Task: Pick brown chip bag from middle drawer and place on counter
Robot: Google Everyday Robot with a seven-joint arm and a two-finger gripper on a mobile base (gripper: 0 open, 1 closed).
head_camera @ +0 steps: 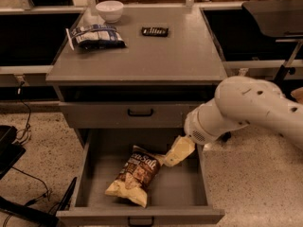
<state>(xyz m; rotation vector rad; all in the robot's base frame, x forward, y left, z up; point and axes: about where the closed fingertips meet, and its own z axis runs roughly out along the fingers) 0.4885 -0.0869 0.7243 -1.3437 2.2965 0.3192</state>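
Two handled drawers on this grey cabinet, and the lower one, the wide grey middle drawer (182, 186) with the plain floor and black bar handle, is pulled right out toward the camera. Lying flat on its floor is the crinkly brown chip bag (135, 176), with a dark panel, white "Sea Salt" lettering and cream-yellow edges. It sits a bit toward 7 o'clock from the drawer's middle, slanted so its top end points to roughly 1 o'clock. The robot's cream-coloured two-finger gripper (169, 156) is down inside the drawer at the bag's 2 o'clock, with its tip right at the bag's upper corner. It's either touching or just beside it, honestly can't say which. Same goes for the jaws: from this angle they read as one pale wedge, so I can't tell if they're spread or closed. The fat white arm (246, 108) comes in from 3 o'clock, crossing in front of the cabinet's right edge. The upper handled drawer (140, 112) is shut. Up on the flat grey counter (151, 60) there's a blue-and-white snack bag (94, 36) at 10 o'clock, a white bowl (109, 10) just behind it at 11 o'clock by the back edge, and a small dark rectangular packet (155, 31) near 12 o'clock, apart from both. Speckled floor (255, 183) all around the cabinet.
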